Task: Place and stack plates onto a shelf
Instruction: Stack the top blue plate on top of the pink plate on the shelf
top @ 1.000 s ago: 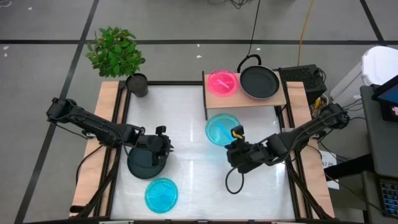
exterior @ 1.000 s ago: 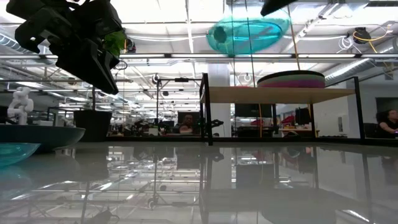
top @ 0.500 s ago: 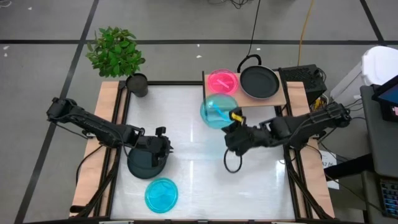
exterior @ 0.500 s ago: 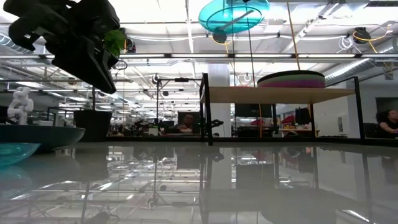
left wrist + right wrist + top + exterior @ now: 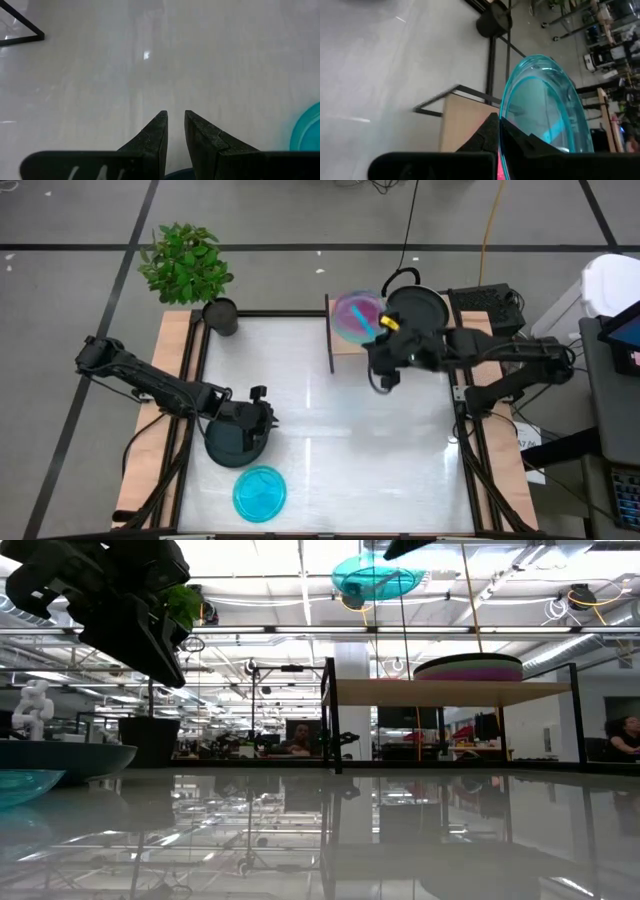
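Observation:
My right gripper [image 5: 377,331] is shut on a translucent cyan plate [image 5: 352,315] and holds it in the air over the pink plate [image 5: 345,305] on the shelf [image 5: 345,347]. A black plate [image 5: 420,308] lies on the shelf beside the pink one. In the low view the cyan plate [image 5: 375,578] hangs well above the shelf board [image 5: 450,692] and its stack [image 5: 468,668]. My left gripper [image 5: 255,418] hovers, part open, over a black plate [image 5: 232,445] lying flat on the table. A second cyan plate [image 5: 259,492] rests near the near edge. My right gripper pinches the cyan plate's rim [image 5: 506,107] between its two fingers [image 5: 487,132], on the side of the plate toward the table's right. It comes in about level from the right. The plate is lifted clear, nearly level, above the pink plate.
A small dark pot [image 5: 221,315] with a green plant [image 5: 187,260] stands at the table's far left corner. Wooden rails [image 5: 150,420] run along both sides. A black cable [image 5: 400,278] loops behind the shelf. Bare tabletop [image 5: 340,440] lies between the arms.
My right gripper has carried the cyan plate from above the middle of the table toward the far edge, and the plate now hangs over the pink plate on the shelf. The gripper has stayed shut on the rim.

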